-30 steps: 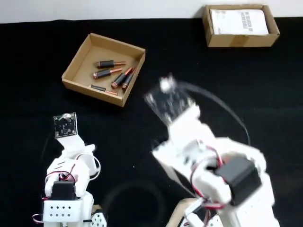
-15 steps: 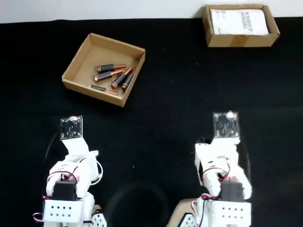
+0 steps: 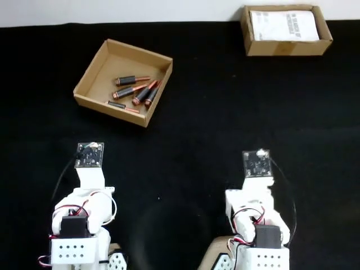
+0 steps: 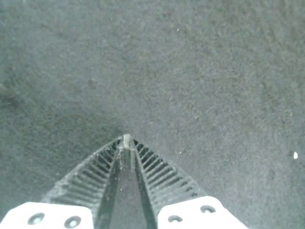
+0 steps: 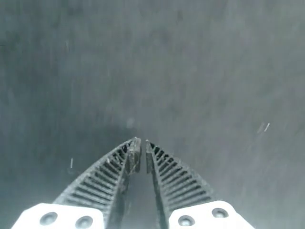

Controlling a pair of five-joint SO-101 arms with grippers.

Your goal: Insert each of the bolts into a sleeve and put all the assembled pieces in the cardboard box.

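Since a second ago the right arm [image 3: 256, 211] has swung back and folded at the near edge; the left arm [image 3: 84, 194] has pulled in slightly. Left gripper [image 4: 125, 141]: tips pressed together, empty, over the black cloth surface [image 3: 197, 112]. Right gripper [image 5: 142, 145]: tips almost touching (hairline gap), empty. Copper bolts in black sleeves [image 3: 134, 90] lie in the open brown cardboard box [image 3: 90, 73], well apart from both arms.

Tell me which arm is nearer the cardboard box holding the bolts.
Left. In the high view the left arm sits directly below the cardboard box, apart from it; the right arm is farther, diagonally off across the black cloth.
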